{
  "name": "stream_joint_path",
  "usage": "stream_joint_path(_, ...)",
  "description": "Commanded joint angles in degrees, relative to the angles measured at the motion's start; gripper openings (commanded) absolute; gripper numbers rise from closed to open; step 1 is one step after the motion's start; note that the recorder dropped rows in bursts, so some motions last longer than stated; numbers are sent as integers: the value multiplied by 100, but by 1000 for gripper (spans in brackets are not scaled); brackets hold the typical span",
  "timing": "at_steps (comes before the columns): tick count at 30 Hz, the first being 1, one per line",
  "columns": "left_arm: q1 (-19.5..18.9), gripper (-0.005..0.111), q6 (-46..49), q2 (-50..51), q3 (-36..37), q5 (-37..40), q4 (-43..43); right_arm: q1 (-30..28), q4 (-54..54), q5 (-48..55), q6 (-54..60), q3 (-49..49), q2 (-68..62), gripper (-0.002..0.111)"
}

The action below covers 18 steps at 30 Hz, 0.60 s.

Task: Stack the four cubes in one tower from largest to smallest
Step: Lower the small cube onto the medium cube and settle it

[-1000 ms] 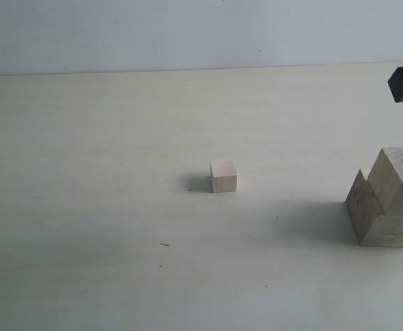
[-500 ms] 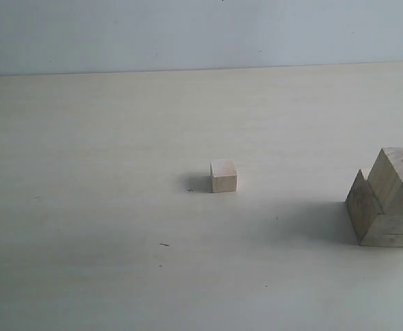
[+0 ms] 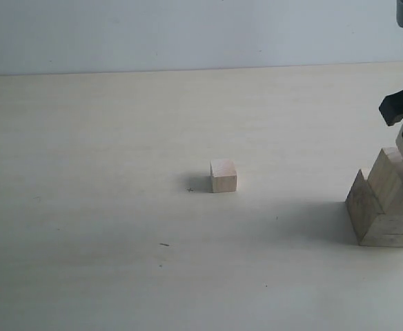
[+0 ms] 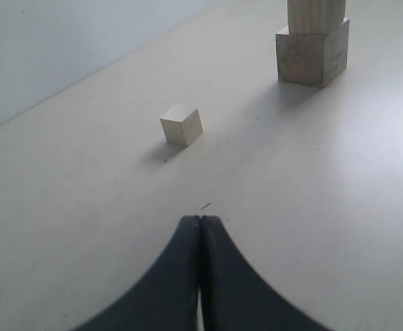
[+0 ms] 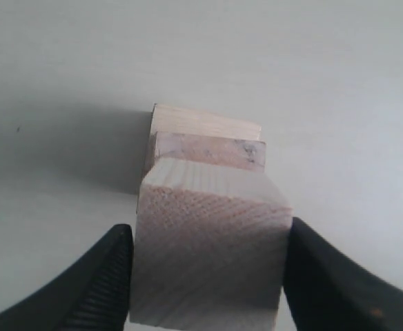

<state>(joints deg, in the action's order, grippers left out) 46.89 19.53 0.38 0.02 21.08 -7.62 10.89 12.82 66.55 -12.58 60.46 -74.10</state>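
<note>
The black right gripper (image 5: pixel 208 234) is closed on the mid-small pale wooden cube (image 5: pixel 210 276). Its two dark fingers (image 5: pixel 105 283) press flat against opposite faces, opened only as wide as the block. It holds this cube directly over the tower, whose base is the largest pale wooden cube (image 3: pixel 384 217) with the second-largest pale wooden cube (image 3: pixel 395 183) resting on it. In the right wrist view the edges of all three run nearly parallel, and the two lower cubes show as narrow steps beyond the held one. Whether the held cube already touches the block beneath cannot be told. In the exterior view the tower stands at the far right and is partly cut off by the frame, with one vertical corner edge of the base turned toward the camera. The smallest pale wooden cube (image 3: pixel 223 176) sits alone near the middle of the pale cream tabletop (image 3: pixel 105 138), well apart from the tower, with bare surface on every side and between the two. The black left gripper (image 4: pixel 200 231) hovers low at the near left of the table with its fingertips pressed together, holding nothing, and open table lies between it and the smallest cube. The table's far edge meets a pale grey wall (image 3: pixel 188 34).
</note>
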Motion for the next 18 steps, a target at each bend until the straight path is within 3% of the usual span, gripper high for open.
stream_joint_path(1,-9,0,-21,-38,-2,-35,-9,-80,-29,-188,50,-15,-65,0)
stream_joint_path(18,-9,0,-21,-38,-2,-35,-9,-386,-450,-601,586,-438,-3,0)
